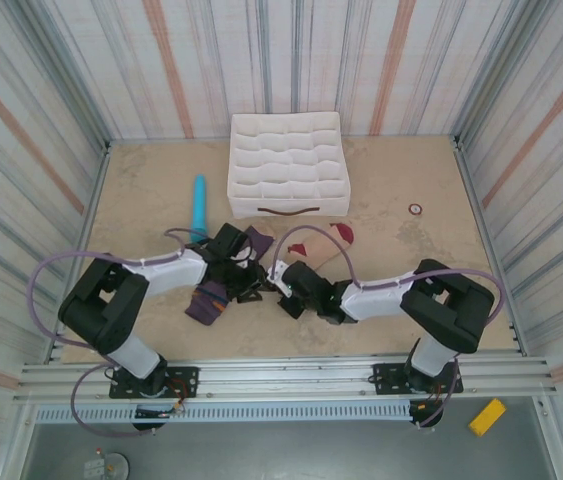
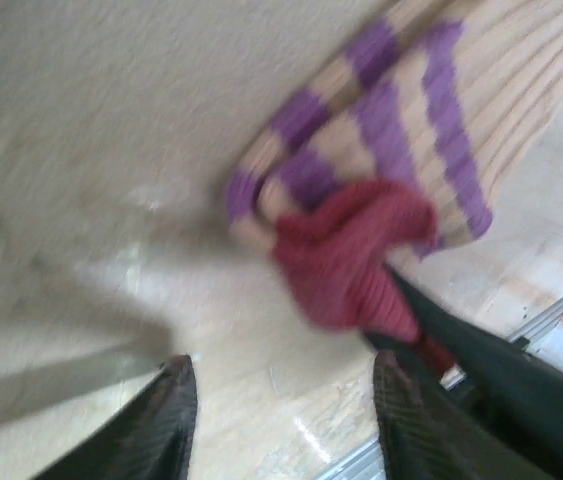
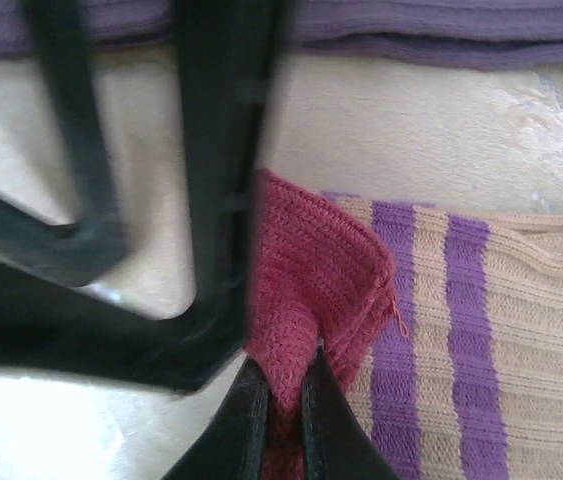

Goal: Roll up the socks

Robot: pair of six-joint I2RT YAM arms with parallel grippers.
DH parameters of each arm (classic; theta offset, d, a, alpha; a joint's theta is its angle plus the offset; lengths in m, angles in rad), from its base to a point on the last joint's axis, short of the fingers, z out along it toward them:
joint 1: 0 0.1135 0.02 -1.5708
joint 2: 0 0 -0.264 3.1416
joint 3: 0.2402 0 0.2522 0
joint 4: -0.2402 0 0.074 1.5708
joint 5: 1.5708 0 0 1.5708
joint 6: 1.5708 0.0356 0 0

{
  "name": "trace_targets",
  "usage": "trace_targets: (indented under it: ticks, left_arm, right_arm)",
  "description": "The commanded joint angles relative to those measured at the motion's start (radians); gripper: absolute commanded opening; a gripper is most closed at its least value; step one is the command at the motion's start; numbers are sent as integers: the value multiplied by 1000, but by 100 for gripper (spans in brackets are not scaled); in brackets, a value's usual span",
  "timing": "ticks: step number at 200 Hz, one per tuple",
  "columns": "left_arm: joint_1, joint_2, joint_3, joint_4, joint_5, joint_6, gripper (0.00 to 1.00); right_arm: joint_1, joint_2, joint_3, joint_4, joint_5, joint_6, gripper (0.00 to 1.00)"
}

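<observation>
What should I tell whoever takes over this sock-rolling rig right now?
Left tool: open, empty, facing the beige sock.
Right tool: shut, pinching that sock's maroon edge.
Purple sock: lies flat to the robot's left of the beige one, not touching it.
Done: neither sock looks rolled yet.
Left: roll both socks.

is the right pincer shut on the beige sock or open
Shut on it: in the right wrist view the right pincer is closed tight on a maroon fold of the beige sock, with no gap left between its fingers.
</observation>
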Motion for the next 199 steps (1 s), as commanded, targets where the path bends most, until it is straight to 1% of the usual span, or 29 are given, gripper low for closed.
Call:
trace_targets:
  ticks: [1, 17, 49, 74, 96, 106, 132, 144, 166, 189, 199]
  left_arm:
    - [0, -79, -28, -15, -39, -9, 60]
    - [3, -116, -55, 21, -50, -28, 63]
    - [3, -159, -122, 141, -68, -71, 63]
    - [0, -161, -148, 202, -79, -86, 62]
    - [-7, -156, -165, 247, -108, -97, 62]
    - [-8, -150, -167, 265, -122, -101, 61]
    - [-21, -126, -168, 321, -161, -125, 58]
    - [-33, -113, -151, 324, -187, -127, 57]
    - [-61, -86, -114, 322, -221, -125, 56]
    - [-100, -61, -83, 319, -279, -127, 59]
    - [-116, -51, -68, 326, -303, -122, 61]
  right_arm:
    - [-76, 17, -16, -169, -219, 87, 0]
    - [-115, 10, -14, -172, -308, 116, 0]
    - [-229, 5, 0, -178, -506, 201, 0]
    - [-325, 14, -10, -120, -670, 308, 0]
    - [-401, 59, 6, -64, -821, 413, 0]
    - [-423, 77, 13, -48, -854, 448, 0]
    - [-483, 132, -7, 59, -934, 565, 0]
    - [-516, 161, -31, 147, -977, 632, 0]
    - [-572, 192, -71, 266, -1009, 743, 0]
    - [-612, 199, -77, 282, -1022, 816, 0]
    - [-619, 197, -62, 223, -1012, 824, 0]
